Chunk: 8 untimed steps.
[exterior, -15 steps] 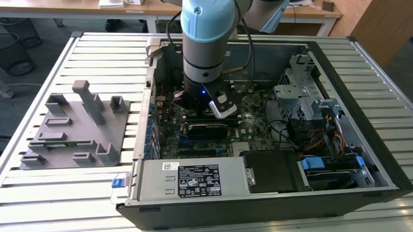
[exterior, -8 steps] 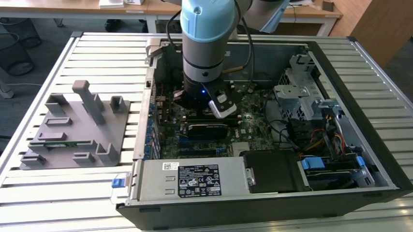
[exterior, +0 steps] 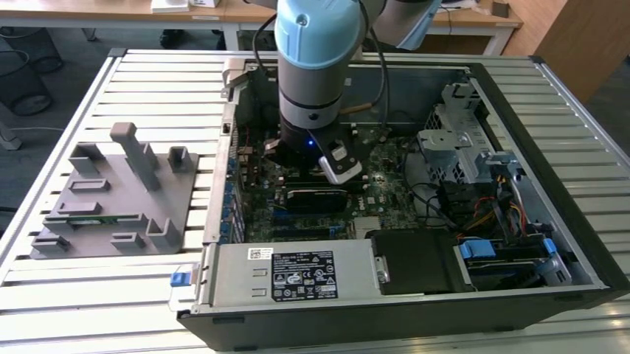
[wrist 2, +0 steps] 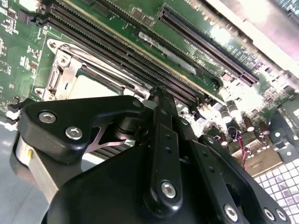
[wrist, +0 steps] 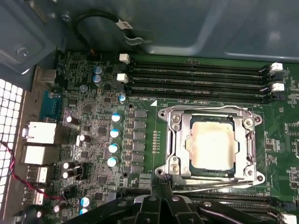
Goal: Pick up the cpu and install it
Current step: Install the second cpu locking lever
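Overhead, in the exterior view the black gripper (exterior: 340,168) hangs inside the open black computer case (exterior: 551,184), while both wrist views show the flat silver-grey square cpu (wrist: 211,144) seated in its metal socket frame (wrist: 175,135), fingers seemingly pressed together.

Even daylight, blurred dark foreground
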### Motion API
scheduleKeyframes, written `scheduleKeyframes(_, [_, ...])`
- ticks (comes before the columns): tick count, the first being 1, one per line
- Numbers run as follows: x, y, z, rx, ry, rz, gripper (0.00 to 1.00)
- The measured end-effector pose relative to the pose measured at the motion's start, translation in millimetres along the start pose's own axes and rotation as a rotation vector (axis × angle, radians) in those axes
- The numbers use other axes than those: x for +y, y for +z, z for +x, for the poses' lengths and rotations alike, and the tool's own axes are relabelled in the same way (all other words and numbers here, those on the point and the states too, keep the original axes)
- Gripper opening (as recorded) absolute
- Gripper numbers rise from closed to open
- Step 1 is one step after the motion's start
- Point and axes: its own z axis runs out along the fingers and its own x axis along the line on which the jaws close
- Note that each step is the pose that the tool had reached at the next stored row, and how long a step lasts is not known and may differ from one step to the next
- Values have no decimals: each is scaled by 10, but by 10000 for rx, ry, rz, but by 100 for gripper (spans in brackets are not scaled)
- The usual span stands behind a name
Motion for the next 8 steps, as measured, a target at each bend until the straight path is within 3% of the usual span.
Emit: scheduleKeyframes(8, [-48,-6,2,-6,0,-160,11])
